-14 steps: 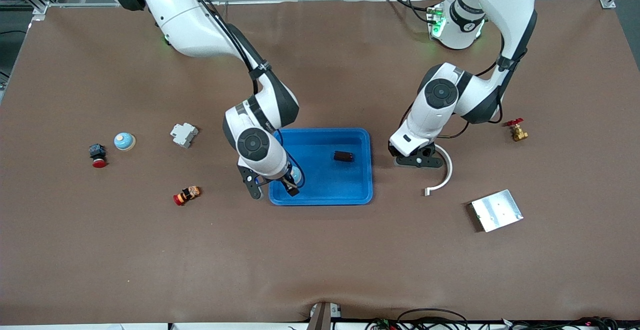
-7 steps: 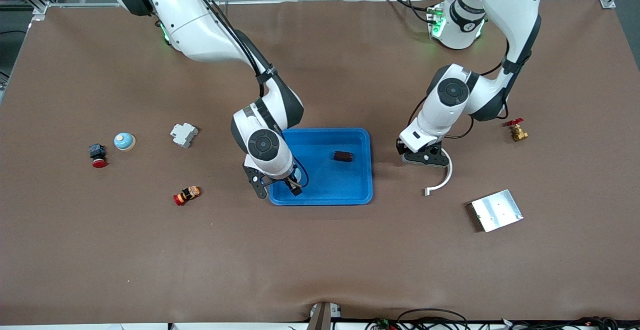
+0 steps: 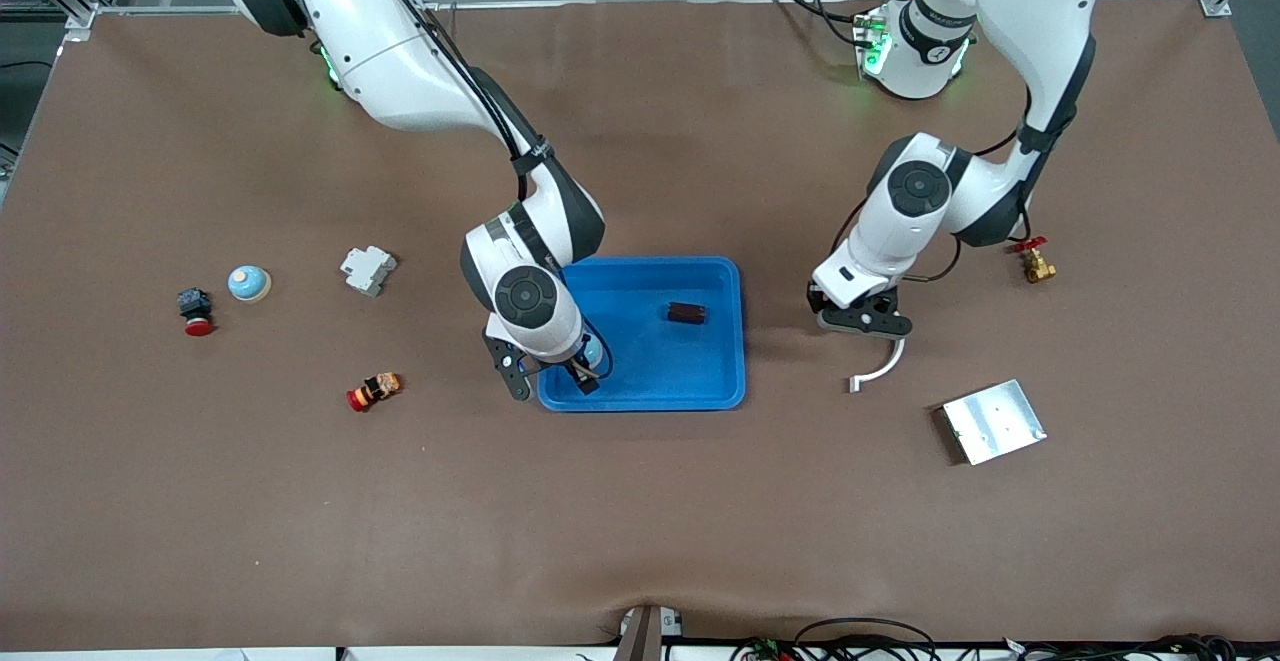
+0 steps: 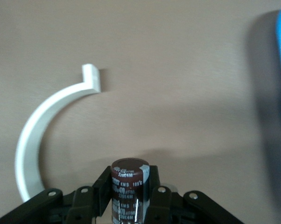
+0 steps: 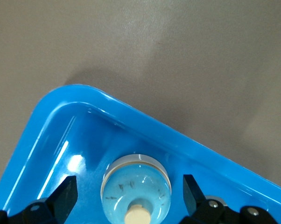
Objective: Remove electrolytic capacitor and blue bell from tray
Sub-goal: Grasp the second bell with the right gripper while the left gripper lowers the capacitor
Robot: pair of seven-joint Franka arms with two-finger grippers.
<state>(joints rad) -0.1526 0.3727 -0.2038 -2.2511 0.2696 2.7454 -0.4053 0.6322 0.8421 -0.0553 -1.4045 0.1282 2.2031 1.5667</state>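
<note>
A light-blue bell with a cream button stands in a corner of the blue tray. It is partly hidden in the front view. My right gripper is open around the bell, with a finger on each side and neither touching it, at the tray's corner nearest the right arm's end. My left gripper is shut on a dark maroon capacitor, held upright low over the bare table beside the tray.
A small dark block lies in the tray. A white curved piece lies under the left gripper. Nearby are a metal plate and a brass valve. A second bell, a white breaker and two red buttons lie toward the right arm's end.
The left gripper has moved with the capacitor away from the tray, toward the left arm's end of the table. The right gripper has shifted only slightly at the tray's corner.
</note>
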